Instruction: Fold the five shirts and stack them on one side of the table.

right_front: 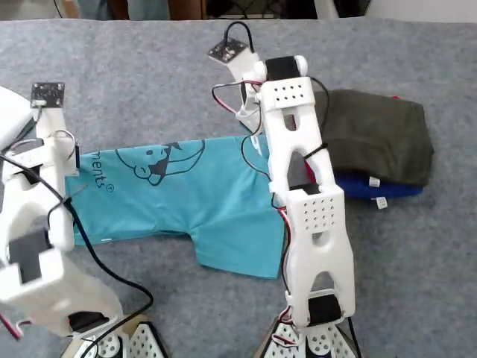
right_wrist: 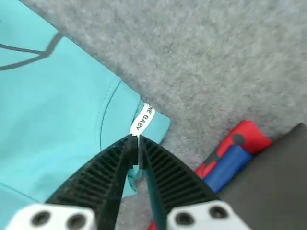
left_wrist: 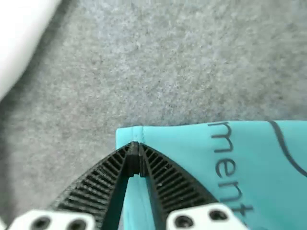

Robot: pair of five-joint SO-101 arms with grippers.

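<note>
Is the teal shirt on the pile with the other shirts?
No, the teal shirt lies spread out on the grey table, beside the pile topped by the dark green shirt.

Desk (right_front: 417,283) is carrying a grey felt-like covering, lying flat. White object (right_front: 9,112) is sitting at its edge; identity unclear.

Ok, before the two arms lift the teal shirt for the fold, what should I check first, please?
1. Left gripper shut on the teal shirt edge: ok.
2. Right gripper shut at the collar, by the white label: ok.
3. Grey table shows between teal shirt and folded stack: ok.
4. How many cloth layers each gripper holds: cannot tell.
5. Stack complete: not ok; olive shirt, blue shirt and red shirt lie there, the teal one is not yet folded.
</note>
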